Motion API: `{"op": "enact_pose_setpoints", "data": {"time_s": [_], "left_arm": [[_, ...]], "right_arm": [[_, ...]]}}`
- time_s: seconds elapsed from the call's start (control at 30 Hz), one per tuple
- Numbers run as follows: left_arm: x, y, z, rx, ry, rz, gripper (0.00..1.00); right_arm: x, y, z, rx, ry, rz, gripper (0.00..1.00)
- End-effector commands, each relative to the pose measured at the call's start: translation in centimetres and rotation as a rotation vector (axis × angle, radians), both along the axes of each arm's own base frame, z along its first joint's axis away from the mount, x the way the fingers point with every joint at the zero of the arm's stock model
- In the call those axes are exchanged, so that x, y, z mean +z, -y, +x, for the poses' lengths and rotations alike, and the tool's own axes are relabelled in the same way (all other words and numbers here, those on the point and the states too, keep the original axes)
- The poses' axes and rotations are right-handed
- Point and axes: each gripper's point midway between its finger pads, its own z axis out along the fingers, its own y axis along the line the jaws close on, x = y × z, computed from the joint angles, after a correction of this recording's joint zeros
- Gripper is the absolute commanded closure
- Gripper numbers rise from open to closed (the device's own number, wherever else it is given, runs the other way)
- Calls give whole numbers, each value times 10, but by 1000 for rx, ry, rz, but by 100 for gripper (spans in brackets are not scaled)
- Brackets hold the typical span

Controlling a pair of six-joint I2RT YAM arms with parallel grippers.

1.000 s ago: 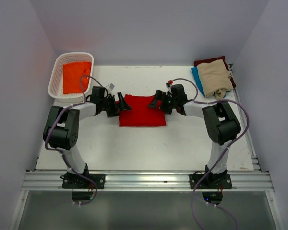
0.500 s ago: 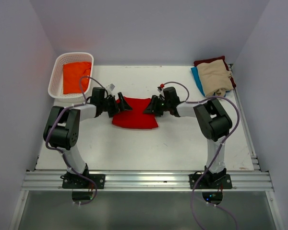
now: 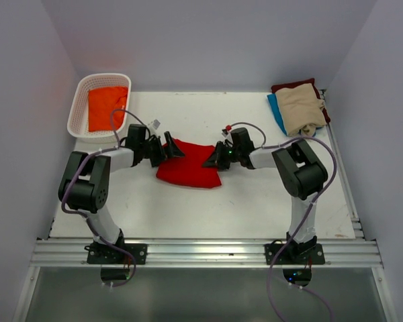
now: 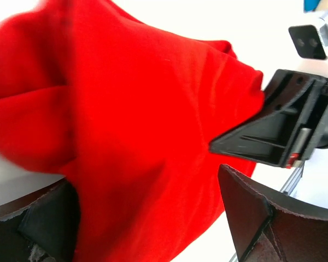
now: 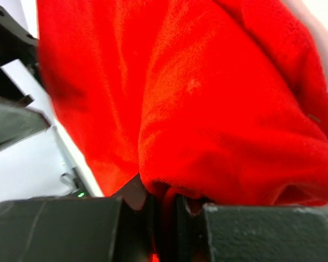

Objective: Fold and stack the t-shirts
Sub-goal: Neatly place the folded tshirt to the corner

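The bright red t-shirt lies bunched mid-table between both arms. My right gripper is shut on a fold at its right edge; in the right wrist view the red cloth is pinched between the jaws of the right gripper. My left gripper stands open at the shirt's left edge. In the left wrist view the red shirt spreads between the wide-apart fingers of the left gripper. An orange t-shirt lies in the basket. A beige t-shirt tops blue and maroon ones at back right.
The white slotted basket stands at the back left corner. The shirt pile sits by the table's right edge. The right gripper's black body shows in the left wrist view, close to the left fingers.
My right gripper has closed on the red shirt's right edge and shifted left, bunching the flat rectangle into a narrower, fan-like shape. The left gripper has stayed open in place.
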Motion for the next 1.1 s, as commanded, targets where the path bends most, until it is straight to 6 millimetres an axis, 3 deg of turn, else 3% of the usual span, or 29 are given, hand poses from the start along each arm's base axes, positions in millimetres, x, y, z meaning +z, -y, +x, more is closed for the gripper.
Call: {"op": "enact_pose_setpoints", "data": {"time_s": [0.0,0.03,0.13,0.17,0.37,0.5,0.73,0.9,0.93,1.07], "left_arm": [[3,-12,-11,26,-23,39,0],[12,-12,-8,26,4,39,0],[22,-15,-9,30,3,54,0],[24,-16,-9,32,2,55,0],[39,-18,-11,37,22,53,0],[45,-21,-15,36,29,61,0],[48,-25,-30,29,31,64,0],[44,-24,-41,17,19,53,0],[42,-24,-44,13,13,50,0],[42,-24,-52,8,21,48,0]], "right_arm": [[54,11,3,-53,10,137,100],[79,18,13,-80,64,169,100],[112,29,25,-124,129,184,100],[132,30,28,-139,165,221,100],[192,56,55,-267,270,439,100],[215,77,76,-321,314,531,100],[258,147,118,-520,474,623,100],[287,185,144,-582,563,747,100],[286,201,153,-606,581,753,100],[299,228,176,-649,639,797,100]]}}
